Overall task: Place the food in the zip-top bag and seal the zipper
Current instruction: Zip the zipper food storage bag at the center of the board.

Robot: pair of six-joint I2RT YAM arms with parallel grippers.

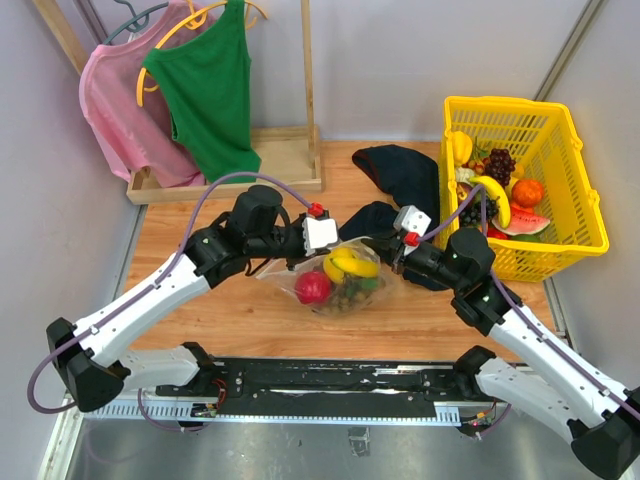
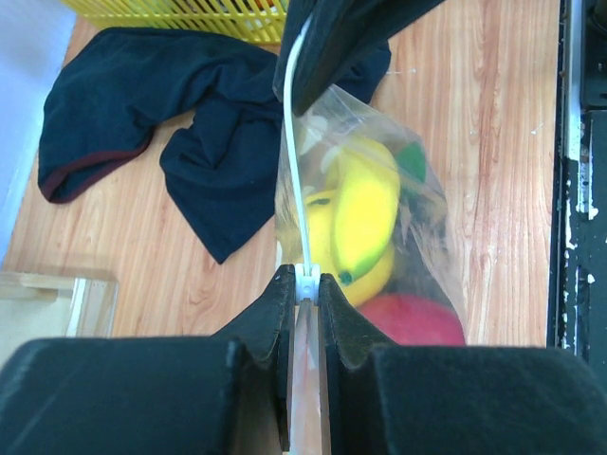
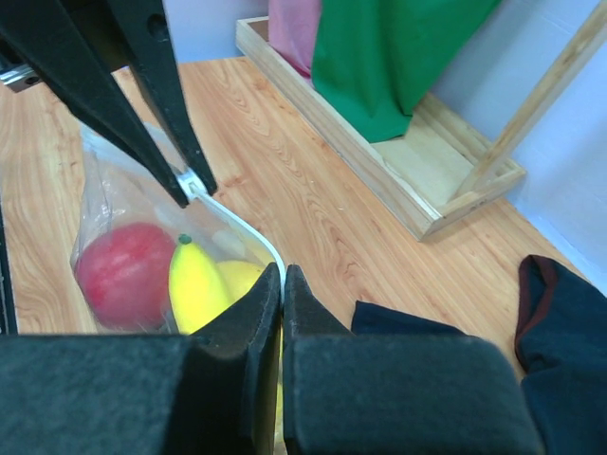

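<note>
The clear zip-top bag (image 1: 340,283) hangs from my grippers over mid-table with a yellow banana (image 2: 365,213), a lemon (image 3: 242,280), a red apple (image 3: 119,275) and grapes (image 1: 350,293) inside. Its zipper (image 2: 293,171) runs as a white strip stretched between my two grippers. My left gripper (image 2: 304,282) is shut on the white slider at the zipper's near end. At the opposite end my right gripper (image 3: 283,273) is shut on the strip. From above, the left gripper (image 1: 340,245) and the right gripper (image 1: 385,250) face each other over the bag's far edge.
A dark navy cloth (image 1: 405,170) lies just behind the bag. A yellow lattice basket (image 1: 590,200) with more fruit stands at the right. A wooden rack base (image 1: 285,160) with a green top (image 1: 210,90) and a pink top (image 1: 115,110) hanging over it is at the back left.
</note>
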